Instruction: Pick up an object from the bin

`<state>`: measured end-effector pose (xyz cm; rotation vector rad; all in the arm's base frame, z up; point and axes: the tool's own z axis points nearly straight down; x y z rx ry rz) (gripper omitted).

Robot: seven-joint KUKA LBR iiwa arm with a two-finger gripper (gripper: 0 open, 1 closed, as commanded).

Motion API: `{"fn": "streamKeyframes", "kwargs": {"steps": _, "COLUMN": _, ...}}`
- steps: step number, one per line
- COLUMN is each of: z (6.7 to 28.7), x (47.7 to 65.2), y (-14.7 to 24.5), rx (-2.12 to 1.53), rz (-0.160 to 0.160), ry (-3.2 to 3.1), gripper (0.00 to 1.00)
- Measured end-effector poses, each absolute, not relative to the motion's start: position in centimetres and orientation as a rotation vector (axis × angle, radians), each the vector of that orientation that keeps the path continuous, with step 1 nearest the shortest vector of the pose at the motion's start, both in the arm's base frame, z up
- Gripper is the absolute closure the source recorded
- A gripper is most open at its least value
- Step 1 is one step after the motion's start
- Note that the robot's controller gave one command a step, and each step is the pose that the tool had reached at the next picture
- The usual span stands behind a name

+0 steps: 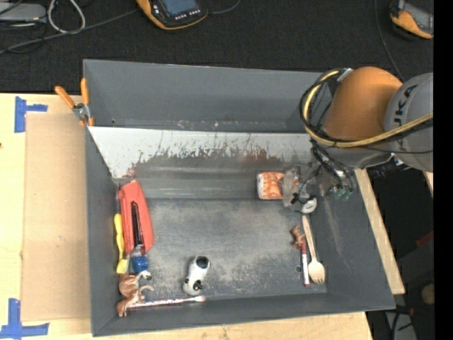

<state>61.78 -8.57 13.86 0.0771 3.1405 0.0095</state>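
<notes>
Against the left wall: a red flat case (134,218) lies lengthwise in the grey bin (233,105), a yellow piece (119,236) just beside it, a blue piece (139,263) at its near end.
Near-left corner: a brown toy animal (133,289) on the floor.
Near wall, centre: a black-and-white toy (197,273), a thin stick at its near end.
Foot of the far wall, right of centre: a squarish orange-and-white packet (270,185), lying flat.
End effector (303,193): low, just right of the packet; spread or pressed together, cannot tell.
Right side: a pale spoon (311,250), a small brown figure (298,236) just beside its handle.
</notes>
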Motion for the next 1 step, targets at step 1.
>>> {"fn": "streamKeyframes", "kwargs": {"steps": 1, "z": 16.42, "x": 61.77, "y": -8.55, "rx": 0.076, "rz": 0.010, "ry": 3.141, "gripper": 1.00}}
